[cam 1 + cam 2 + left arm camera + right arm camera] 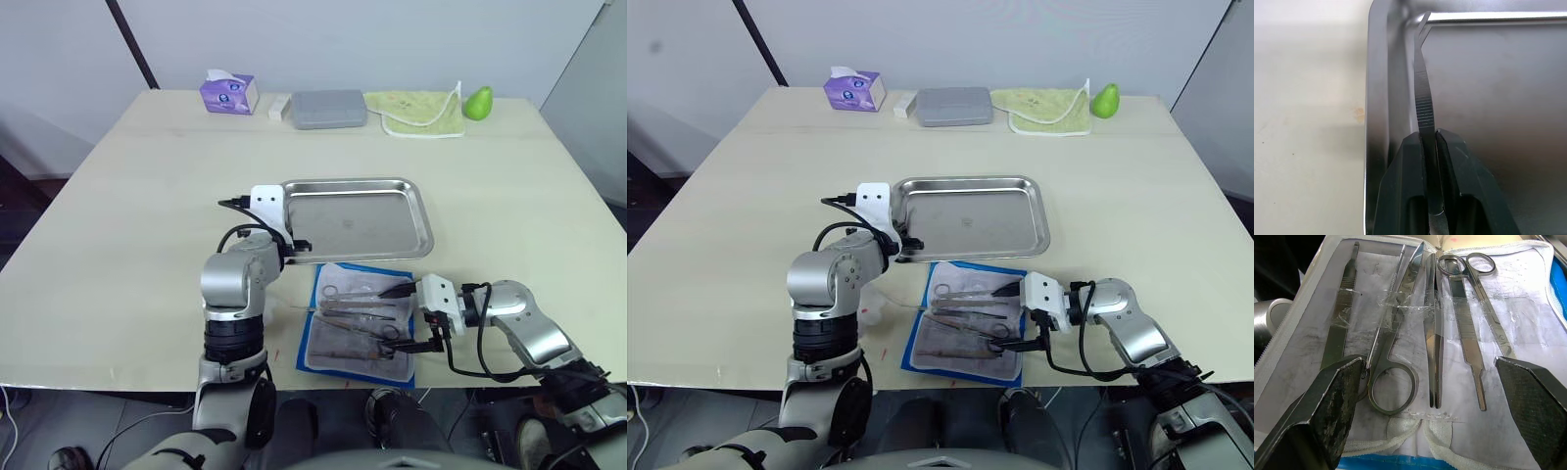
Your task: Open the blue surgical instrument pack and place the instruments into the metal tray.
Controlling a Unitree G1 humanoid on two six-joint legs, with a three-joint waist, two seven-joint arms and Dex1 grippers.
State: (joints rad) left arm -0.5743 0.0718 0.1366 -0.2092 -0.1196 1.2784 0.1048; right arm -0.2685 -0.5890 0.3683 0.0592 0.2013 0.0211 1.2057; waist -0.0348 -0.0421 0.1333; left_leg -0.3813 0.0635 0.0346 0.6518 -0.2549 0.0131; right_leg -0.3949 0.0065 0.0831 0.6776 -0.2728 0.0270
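- The left gripper [1429, 147] is closed on a slender pair of metal forceps [1423, 103], its two black fingers [1403, 186] pinching the shaft from either side.
- The forceps have a ribbed grip section and a bent tip, which reaches the tray's raised rim.
- Beneath them lies the metal tray [1498, 98], shiny, with a rounded corner showing.
- Beside the tray is the pale wooden table [1308, 122], marked by a small brownish spot.

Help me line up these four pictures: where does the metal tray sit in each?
Left eye view: metal tray mid-table, beyond the opened blue surgical instrument pack.
Right eye view: same spot.
Left wrist view: its corner and floor, under the tweezers held by the left gripper.
Right wrist view: a bit of its rim, in the top right corner.
Shared landmark: the pack.
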